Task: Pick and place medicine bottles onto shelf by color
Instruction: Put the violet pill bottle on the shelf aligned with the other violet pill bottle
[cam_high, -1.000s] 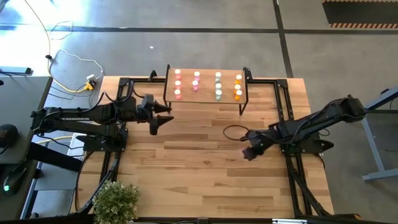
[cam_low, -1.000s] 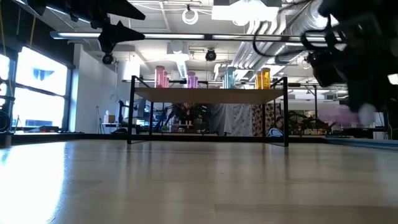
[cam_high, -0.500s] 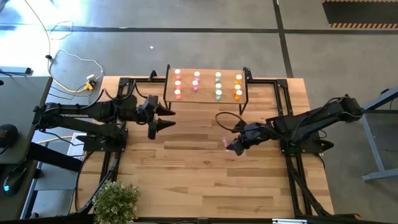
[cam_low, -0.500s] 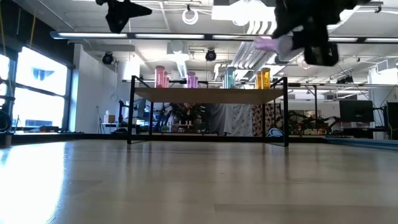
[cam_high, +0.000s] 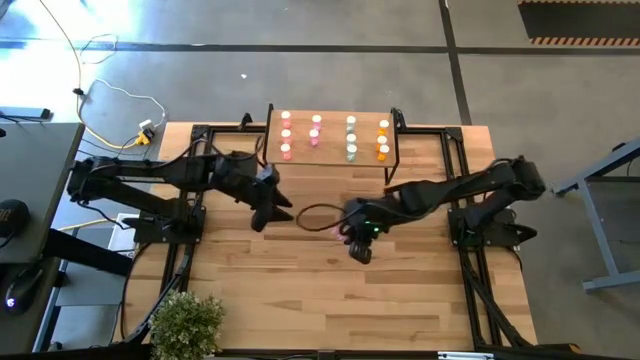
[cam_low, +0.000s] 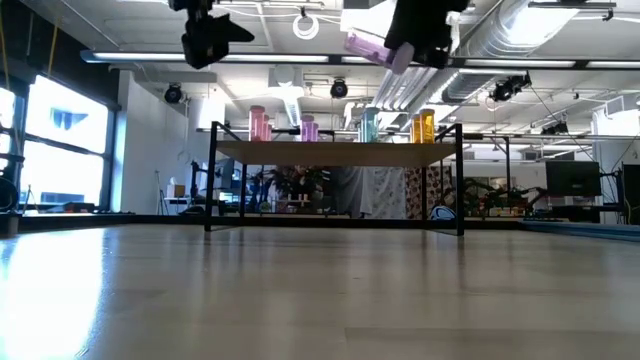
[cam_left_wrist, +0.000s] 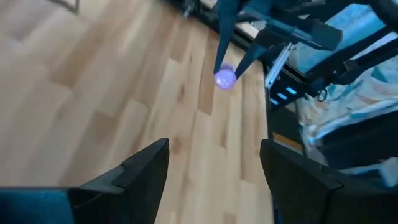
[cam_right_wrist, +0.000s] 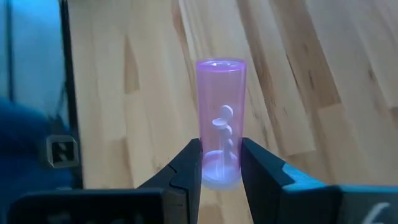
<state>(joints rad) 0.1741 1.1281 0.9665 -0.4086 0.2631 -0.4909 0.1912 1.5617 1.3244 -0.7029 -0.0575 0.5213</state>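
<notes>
The shelf (cam_high: 331, 158) stands at the table's far middle on thin black legs. On it stand pink (cam_high: 286, 135), teal (cam_high: 351, 137) and orange (cam_high: 383, 138) medicine bottles in rows by colour. My right gripper (cam_high: 357, 243) hangs high over the table's middle, in front of the shelf. It is shut on a pink bottle (cam_right_wrist: 221, 112), which also shows in the low view (cam_low: 372, 48). My left gripper (cam_high: 276, 212) hovers open and empty to the left of it, its fingers (cam_left_wrist: 149, 163) pointing toward the held bottle (cam_left_wrist: 225, 78). My right gripper pinches one end of the pink bottle (cam_right_wrist: 220, 169) between its two fingers. The rest of the bottle sticks out past the fingertips. The fingers come from the table's right, slanting down. The bottle is tilted (cam_low: 372, 48) and lifted well clear of the table.
A potted plant (cam_high: 186, 322) stands at the near left corner. Black frame rails (cam_high: 190, 260) run along both table sides. A dark cable loop (cam_high: 312, 216) hangs between the two grippers. Bare planks lie in front of the shelf.
My right gripper has risen and gone toward the table's left with the pink bottle, rolling as it went. The bottle has stayed clear of the table. My left gripper has moved toward the table's middle, still open.
</notes>
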